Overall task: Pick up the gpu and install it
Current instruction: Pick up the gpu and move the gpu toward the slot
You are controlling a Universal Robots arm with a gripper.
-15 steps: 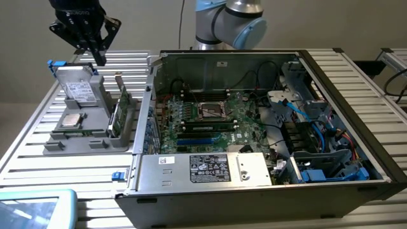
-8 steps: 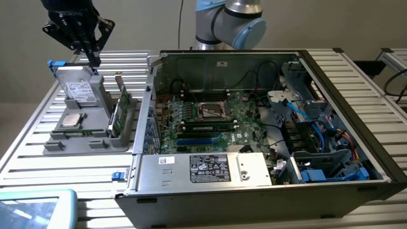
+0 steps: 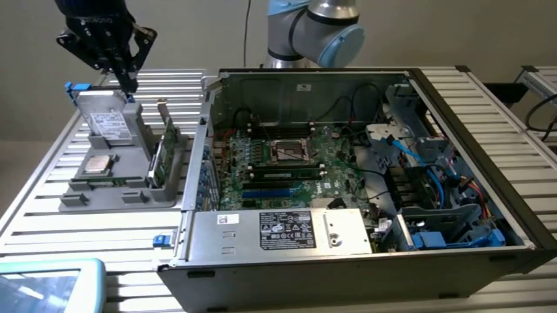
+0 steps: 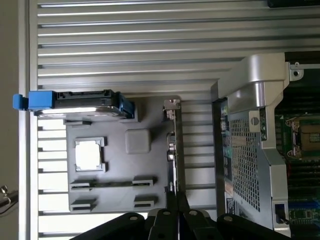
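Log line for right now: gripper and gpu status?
gripper: shut, empty, above grey holder | gpu: upright in holder, untouched | computer case: open, gpu not installed

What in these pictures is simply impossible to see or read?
1. Thin green gpu card with silvery bracket: wrist view, seen edge-on, so both faces are hidden.
2. Silver hard drive: exterior view, the print on its white label is too small to read.
3. Pale blue-framed flat panel: exterior view, cut off by the bottom and left edges.
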